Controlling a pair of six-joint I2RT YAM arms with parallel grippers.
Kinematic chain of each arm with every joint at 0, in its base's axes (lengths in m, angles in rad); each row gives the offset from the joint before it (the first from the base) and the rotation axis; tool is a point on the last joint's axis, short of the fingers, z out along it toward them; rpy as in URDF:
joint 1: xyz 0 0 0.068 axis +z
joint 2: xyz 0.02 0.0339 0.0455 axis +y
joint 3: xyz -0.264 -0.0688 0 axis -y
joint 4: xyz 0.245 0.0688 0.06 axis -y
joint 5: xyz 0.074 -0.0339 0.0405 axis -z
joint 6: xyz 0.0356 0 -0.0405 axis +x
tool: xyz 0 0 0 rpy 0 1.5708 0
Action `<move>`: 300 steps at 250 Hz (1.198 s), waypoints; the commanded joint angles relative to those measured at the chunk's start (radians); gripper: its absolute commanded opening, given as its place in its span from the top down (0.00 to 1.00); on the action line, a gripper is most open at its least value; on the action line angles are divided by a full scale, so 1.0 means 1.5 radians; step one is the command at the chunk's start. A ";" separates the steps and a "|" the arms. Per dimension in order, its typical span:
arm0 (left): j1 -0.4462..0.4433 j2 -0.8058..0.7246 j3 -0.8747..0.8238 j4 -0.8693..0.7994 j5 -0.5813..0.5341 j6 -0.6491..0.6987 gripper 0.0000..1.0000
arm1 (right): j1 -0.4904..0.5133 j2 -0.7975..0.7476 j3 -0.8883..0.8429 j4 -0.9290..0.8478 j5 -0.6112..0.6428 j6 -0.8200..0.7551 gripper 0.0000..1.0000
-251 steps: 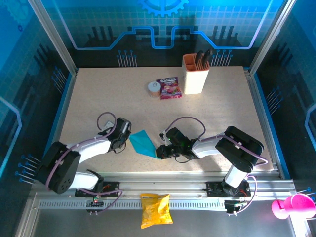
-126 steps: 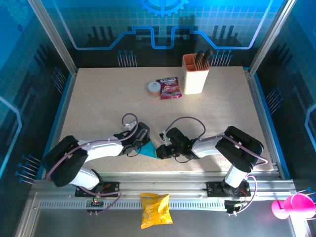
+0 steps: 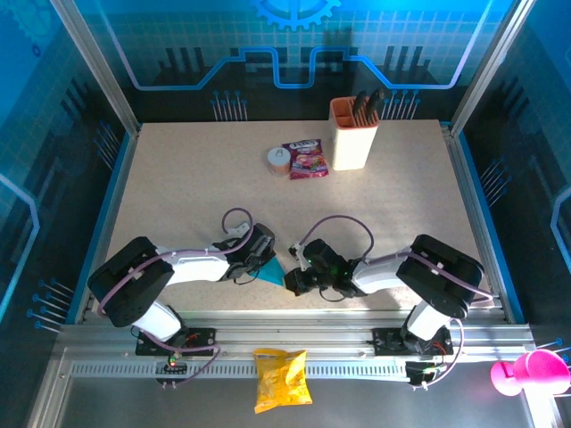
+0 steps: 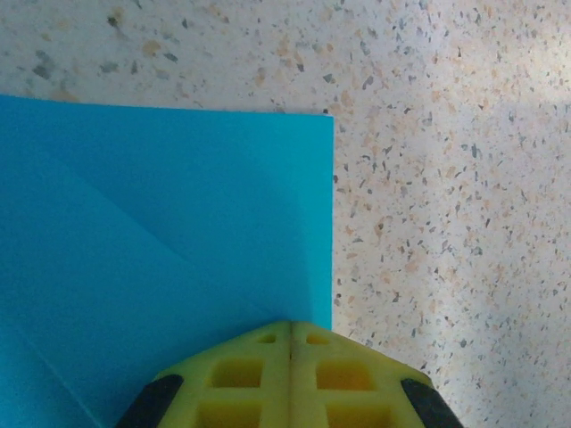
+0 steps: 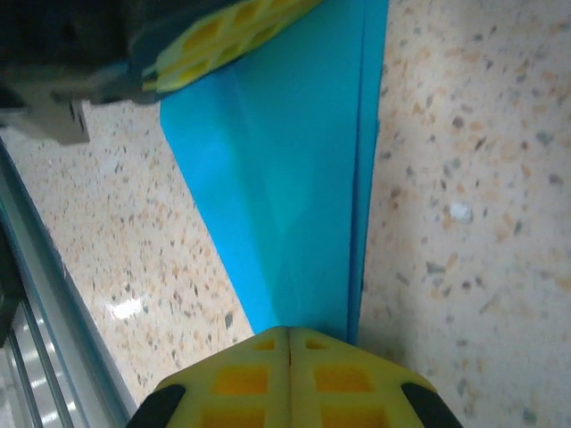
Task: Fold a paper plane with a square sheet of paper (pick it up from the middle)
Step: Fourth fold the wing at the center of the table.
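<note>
While both arms reach low over the counter (image 3: 178, 196), near its 6 o'clock edge, each pair of fingers is pressed together with no gap between the pads.

Left fingers (image 3: 262, 259): in the left wrist view the yellow pads (image 4: 241, 379) meet along one seam. The tip is down on the folded paper sheet (image 4: 178, 223), just inside its straight right-hand edge.

Right fingers (image 3: 294, 279): closed up the same way in the right wrist view, with the tip set on the sheet's narrow end.

For either pair I cannot tell whether paper is nipped between the pads or only pressed flat.

Sheet: bright cyan-blue, matte, unmarked. It lies flat on the speckled counter between the two tips, and from overhead a small wedge shows. It is layered. A diagonal fold edge crosses the left wrist view from 10 toward 5 o'clock. The right wrist view shows a long, straight, doubled edge on its right side.

Axis: in the right wrist view the long axis runs 12 to 6 o'clock, wide end at 12 by the left fingers, narrowing to 6 at the right fingers. Overhead, the wedge points toward about 5 o'clock.

Well apart, toward 12 o'clock: snack packet (image 3: 305, 159) and a tan holder (image 3: 352, 138) with dark handles.
</note>
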 commanded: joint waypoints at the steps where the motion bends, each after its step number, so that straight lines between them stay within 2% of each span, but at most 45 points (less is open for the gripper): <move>1: 0.002 0.048 -0.032 -0.071 -0.013 -0.023 1.00 | 0.037 0.017 -0.075 -0.277 -0.024 -0.004 1.00; 44: 0.002 0.053 -0.033 -0.075 -0.018 -0.030 1.00 | 0.049 0.020 -0.084 -0.282 -0.012 0.024 1.00; 102: 0.010 0.053 -0.044 -0.075 -0.022 -0.037 1.00 | 0.075 0.037 -0.133 -0.212 -0.010 0.100 1.00; 160: 0.025 0.059 -0.056 -0.065 -0.019 -0.037 1.00 | 0.129 -0.014 -0.150 -0.253 0.024 0.159 1.00; 213: 0.036 0.066 -0.060 -0.055 -0.013 -0.022 1.00 | 0.139 -0.086 -0.164 -0.299 0.032 0.188 1.00; 253: 0.035 0.058 -0.056 -0.045 -0.006 0.014 1.00 | 0.123 -0.215 -0.118 -0.430 0.063 0.173 1.00; 300: 0.019 0.012 -0.049 -0.037 0.014 0.039 1.00 | 0.034 -0.340 -0.036 -0.549 0.075 0.120 1.00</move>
